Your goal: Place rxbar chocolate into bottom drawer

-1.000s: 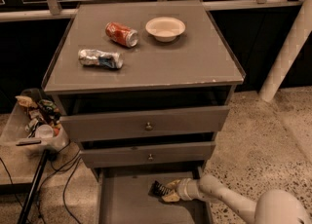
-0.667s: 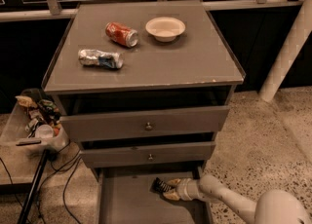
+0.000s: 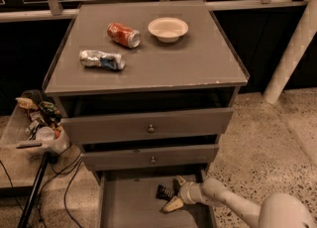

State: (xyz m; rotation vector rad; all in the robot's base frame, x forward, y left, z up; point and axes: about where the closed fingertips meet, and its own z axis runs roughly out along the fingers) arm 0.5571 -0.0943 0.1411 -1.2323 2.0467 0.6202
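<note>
So the rxbar chocolate (image 3: 165, 192) is down in the bottom drawer (image 3: 128, 205), lying on the grey floor toward the back right, just under the front of the drawer above. The drawer is pulled out. Our claw (image 3: 175, 193) is right there at the bar's right end, with its two pale fingers spread apart, one above the bar and one below, so we'd call it released rather than pinching. We can't tell if a fingertip is touching the wrapper. The white arm (image 3: 225, 203) comes in low from the right. Above are the two upper drawers (image 3: 148, 125), each with a little round knob, both slightly ajar. Up on the counter (image 3: 163, 66) we've got a crushed silver-blue can (image 3: 102, 59), a red soda can (image 3: 124, 34) on its side, and a pale bowl (image 3: 168, 28) near the back.
</note>
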